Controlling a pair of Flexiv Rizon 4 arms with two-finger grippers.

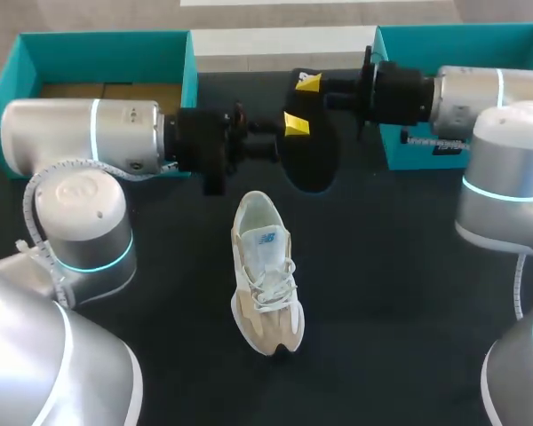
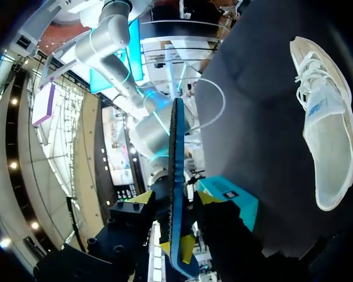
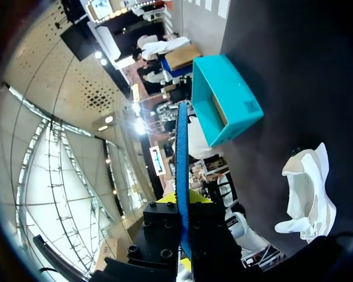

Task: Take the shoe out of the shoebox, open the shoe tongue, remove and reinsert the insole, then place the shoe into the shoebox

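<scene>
The insole (image 2: 175, 153) sits closest to you, edge-on in both wrist views: a thin, flat sheet with a blue face and a dark edge, and probably foam that bends easily. Your left gripper (image 2: 176, 200) has its jaws closing on it from two sides, as far as I can judge. The jaws of your right gripper (image 3: 181, 205) are pressed onto its other end, so it hangs above the surface (image 1: 409, 293) between the two arms.

The shoe (image 1: 265, 271) lies out on the dark matte surface, well clear of the teal shoebox (image 1: 35, 53) and the second teal box (image 1: 400, 53). By my reading, you've done the unboxing, the tongue and the insole removal. Reinserting the insole and boxing the shoe remain.

The shoe is cream mesh with beige suede-like panels and white laces, and its collar gapes open. The boxes look like stiff card.
</scene>
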